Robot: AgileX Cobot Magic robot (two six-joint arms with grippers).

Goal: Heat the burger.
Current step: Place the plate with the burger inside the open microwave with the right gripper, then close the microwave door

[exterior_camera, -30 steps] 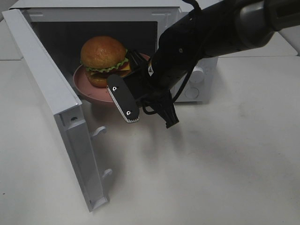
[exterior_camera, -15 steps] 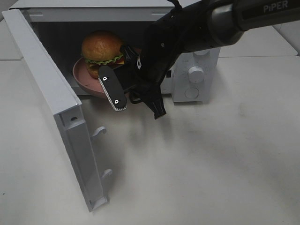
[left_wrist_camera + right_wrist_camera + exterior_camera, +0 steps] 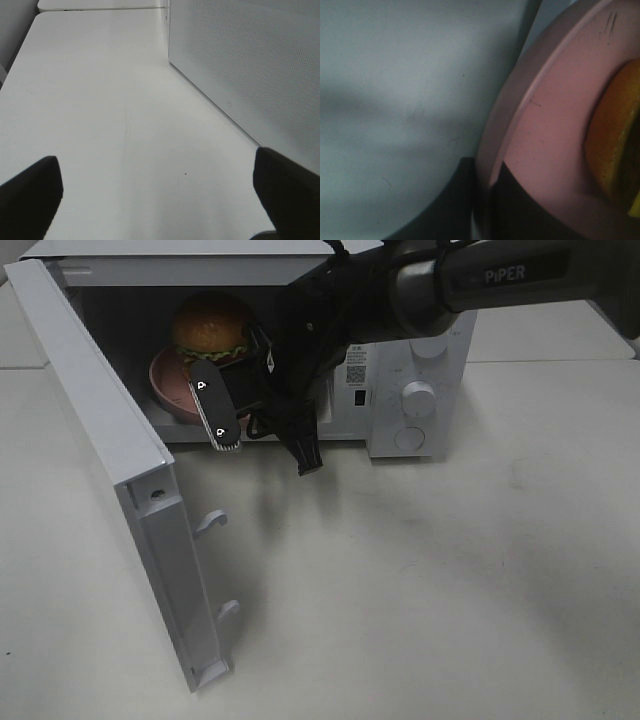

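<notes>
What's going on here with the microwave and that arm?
The right fingers are pinched on the rim of the plate, with the burger on it, holding it inside the microwave. The door is wide open. The left fingers are open beside the microwave, holding nothing.

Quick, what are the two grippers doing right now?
Left gripper: open, holding nothing.
Right gripper: shut on the pink plate carrying the burger.
</notes>
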